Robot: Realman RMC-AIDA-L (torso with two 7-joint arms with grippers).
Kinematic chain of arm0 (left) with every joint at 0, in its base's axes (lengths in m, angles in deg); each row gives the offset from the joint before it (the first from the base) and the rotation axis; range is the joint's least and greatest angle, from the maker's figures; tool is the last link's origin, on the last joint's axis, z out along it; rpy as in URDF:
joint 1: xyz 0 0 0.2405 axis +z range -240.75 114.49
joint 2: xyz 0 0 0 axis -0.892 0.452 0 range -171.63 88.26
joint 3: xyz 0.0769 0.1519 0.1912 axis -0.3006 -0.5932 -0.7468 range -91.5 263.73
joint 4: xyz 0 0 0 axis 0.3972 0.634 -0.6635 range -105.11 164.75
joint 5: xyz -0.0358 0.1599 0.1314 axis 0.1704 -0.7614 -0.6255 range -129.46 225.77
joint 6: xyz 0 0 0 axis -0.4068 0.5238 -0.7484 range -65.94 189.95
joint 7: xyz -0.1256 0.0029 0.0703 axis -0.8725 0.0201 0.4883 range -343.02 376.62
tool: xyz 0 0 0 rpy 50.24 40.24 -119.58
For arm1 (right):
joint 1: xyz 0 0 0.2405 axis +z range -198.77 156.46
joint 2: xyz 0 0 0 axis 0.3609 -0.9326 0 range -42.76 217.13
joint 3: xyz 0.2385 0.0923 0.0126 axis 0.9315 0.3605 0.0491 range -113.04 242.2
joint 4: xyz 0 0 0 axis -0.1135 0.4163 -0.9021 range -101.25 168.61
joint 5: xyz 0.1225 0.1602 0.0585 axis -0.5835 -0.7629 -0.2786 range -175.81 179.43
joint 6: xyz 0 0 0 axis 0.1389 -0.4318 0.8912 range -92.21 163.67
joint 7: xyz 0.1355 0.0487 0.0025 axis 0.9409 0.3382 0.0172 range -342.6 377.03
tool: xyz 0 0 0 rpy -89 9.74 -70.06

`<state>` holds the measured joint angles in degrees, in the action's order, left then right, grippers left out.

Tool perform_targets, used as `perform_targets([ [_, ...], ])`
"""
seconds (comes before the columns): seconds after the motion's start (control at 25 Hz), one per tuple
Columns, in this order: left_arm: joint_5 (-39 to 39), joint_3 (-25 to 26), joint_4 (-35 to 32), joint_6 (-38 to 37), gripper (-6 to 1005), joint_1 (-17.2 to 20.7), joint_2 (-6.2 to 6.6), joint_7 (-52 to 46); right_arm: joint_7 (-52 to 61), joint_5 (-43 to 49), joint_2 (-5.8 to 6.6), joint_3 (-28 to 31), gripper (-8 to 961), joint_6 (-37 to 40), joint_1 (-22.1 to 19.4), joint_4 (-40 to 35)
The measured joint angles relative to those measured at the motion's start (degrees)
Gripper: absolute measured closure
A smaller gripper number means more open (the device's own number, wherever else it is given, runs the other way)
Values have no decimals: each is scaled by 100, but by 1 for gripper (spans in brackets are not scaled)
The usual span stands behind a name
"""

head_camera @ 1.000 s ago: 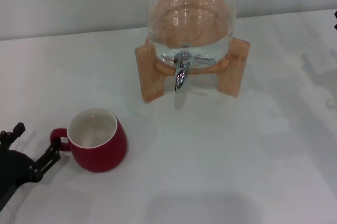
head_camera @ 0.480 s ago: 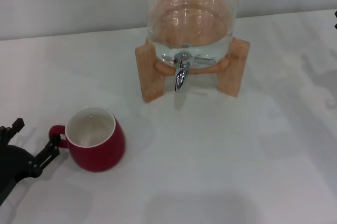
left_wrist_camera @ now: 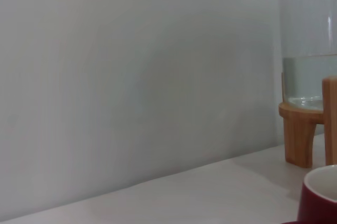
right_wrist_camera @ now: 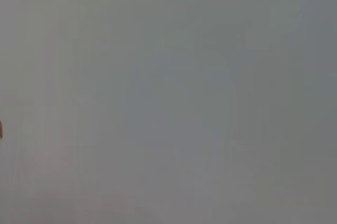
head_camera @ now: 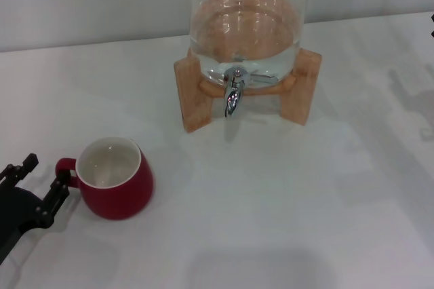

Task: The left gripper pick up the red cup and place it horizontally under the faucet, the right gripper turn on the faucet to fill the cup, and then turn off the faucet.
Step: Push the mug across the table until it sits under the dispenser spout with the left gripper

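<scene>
The red cup (head_camera: 114, 186) stands upright on the white table at the near left, its loop handle pointing left. Its rim also shows in the left wrist view (left_wrist_camera: 320, 195). My left gripper (head_camera: 42, 178) is open just left of the cup. One of its black fingers (head_camera: 55, 194) is hooked into the handle's loop, the other (head_camera: 22, 167) farther left. The chrome faucet (head_camera: 232, 96) hangs from the dispenser's front, far right of and behind the cup, with nothing below it. Only a dark sliver of my right gripper (head_camera: 432, 26) shows at the right edge of the head view.
A glass water dispenser (head_camera: 244, 24) sits on a wooden stand (head_camera: 193, 95) at the back centre, and the stand (left_wrist_camera: 300, 134) also appears in the left wrist view. A plain wall runs behind the table. The right wrist view is a blank grey surface.
The cup has slid left and slightly away from me, and the left gripper has moved with it at the handle. The faucet and dispenser are unchanged.
</scene>
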<state>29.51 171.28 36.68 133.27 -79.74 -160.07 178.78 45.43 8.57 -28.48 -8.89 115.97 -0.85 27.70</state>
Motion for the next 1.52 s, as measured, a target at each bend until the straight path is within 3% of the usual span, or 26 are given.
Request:
perform_targets([
  [0.08,0,0,0,0,259,0,-1,0,0,0,0,-1,111,0,0,0],
  [0.28,-10,0,0,-36,498,-4,-7,0,0,0,0,-8,111,0,0,0],
  [0.8,-46,-40,9,-65,851,-45,-10,1,0,0,0,-9,112,0,-1,0],
  [1.52,-410,-42,18,-296,865,-409,-34,0,0,0,0,-118,112,62,-3,53],
])
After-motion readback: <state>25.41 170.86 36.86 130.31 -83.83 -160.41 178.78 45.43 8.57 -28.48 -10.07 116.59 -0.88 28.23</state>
